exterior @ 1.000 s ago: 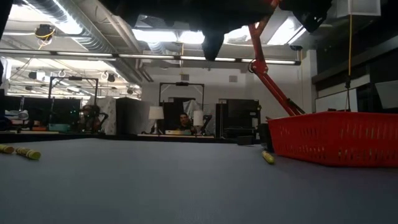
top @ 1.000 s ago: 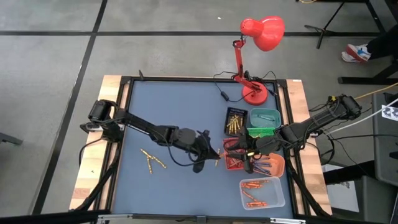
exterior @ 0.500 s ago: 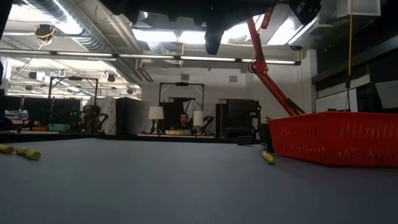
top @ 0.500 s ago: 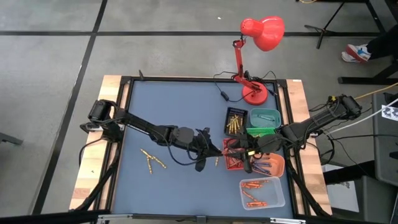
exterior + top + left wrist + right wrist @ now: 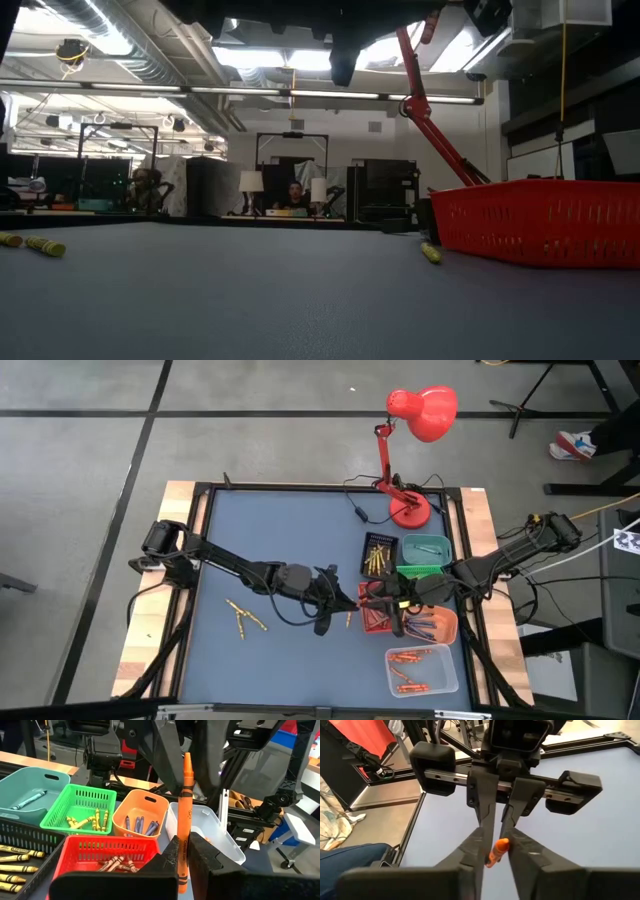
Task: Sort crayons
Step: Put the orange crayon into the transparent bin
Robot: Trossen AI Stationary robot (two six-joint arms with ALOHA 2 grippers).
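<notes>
Blue mat, centre frame: your left gripper (image 5: 182,855) pinches an orange crayon (image 5: 184,815); right gripper (image 5: 495,845) jaws half-closed around it. Early release risks dropping it.

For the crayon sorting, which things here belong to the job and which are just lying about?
Part of the job:
- orange crayon, held upright in the left gripper, right gripper closing on its tip
- loose yellow crayons on the table
- red tray, green tray, orange tray, teal tray, clear tray

Just lying about:
- red desk lamp
</notes>
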